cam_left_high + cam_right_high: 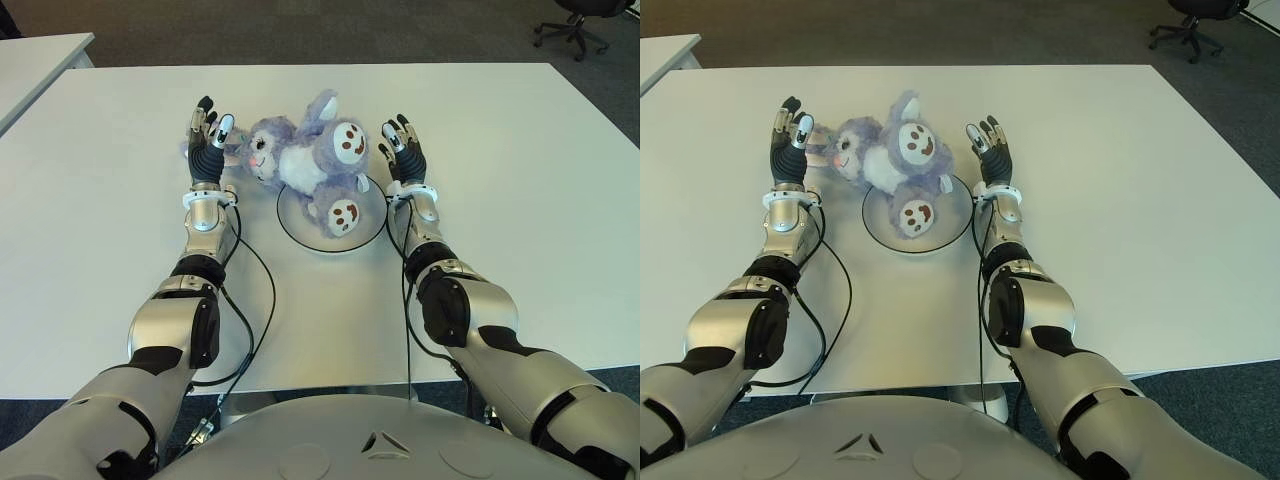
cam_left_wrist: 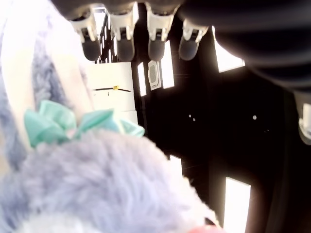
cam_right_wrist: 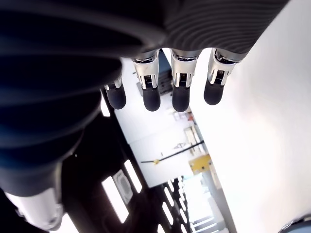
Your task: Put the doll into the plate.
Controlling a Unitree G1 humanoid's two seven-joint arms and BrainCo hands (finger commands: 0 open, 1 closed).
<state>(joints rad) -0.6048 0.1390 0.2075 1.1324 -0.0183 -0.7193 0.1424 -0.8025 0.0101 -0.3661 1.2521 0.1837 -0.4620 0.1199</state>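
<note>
so: one doll [image 1: 300,158] partly over one plate [image 1: 300,236]; left hand [image 1: 208,140], right hand [image 1: 404,148] both spread, empty.

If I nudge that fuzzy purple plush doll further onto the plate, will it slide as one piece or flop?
The fuzzy purple plush doll looks soft, so it would likely flop and bend. Its body lies on the round clear plate while its head hangs off toward the left hand, so it may pivot. The right hand is open beside it.

Office, white tables [image 1: 520,180], swivel chair [image 1: 572,22]
</note>
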